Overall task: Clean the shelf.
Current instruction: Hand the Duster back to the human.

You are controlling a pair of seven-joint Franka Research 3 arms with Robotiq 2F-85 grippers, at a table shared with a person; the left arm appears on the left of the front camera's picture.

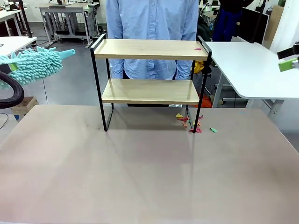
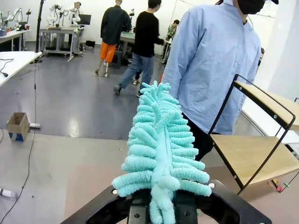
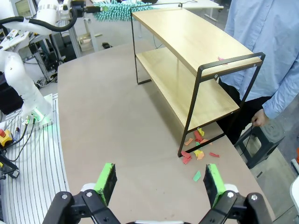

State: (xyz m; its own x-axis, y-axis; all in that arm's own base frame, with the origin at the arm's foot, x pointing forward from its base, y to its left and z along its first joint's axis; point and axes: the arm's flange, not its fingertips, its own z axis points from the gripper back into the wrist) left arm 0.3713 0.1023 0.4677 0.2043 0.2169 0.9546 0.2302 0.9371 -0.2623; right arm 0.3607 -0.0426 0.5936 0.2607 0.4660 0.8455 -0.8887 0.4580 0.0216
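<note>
The shelf (image 1: pixel 149 49) stands mid-table, two light wooden boards in a black frame; it also shows in the left wrist view (image 2: pixel 261 135) and the right wrist view (image 3: pixel 196 39). A pink scrap (image 1: pixel 198 48) lies at the right end of its top board. My left gripper (image 2: pixel 161 210) is shut on the fluffy part of a turquoise duster (image 2: pixel 161 144), held in the air left of the shelf's top board (image 1: pixel 32 65) and apart from it. My right gripper (image 3: pixel 160 182) hangs open and empty above the table's right side (image 1: pixel 288 59).
Coloured paper scraps (image 1: pixel 191 122) lie on the table by the shelf's right foot, also in the right wrist view (image 3: pixel 196 149). A person in a light blue shirt (image 1: pixel 152 18) stands right behind the shelf. A white side table (image 1: pixel 252 65) is at the right.
</note>
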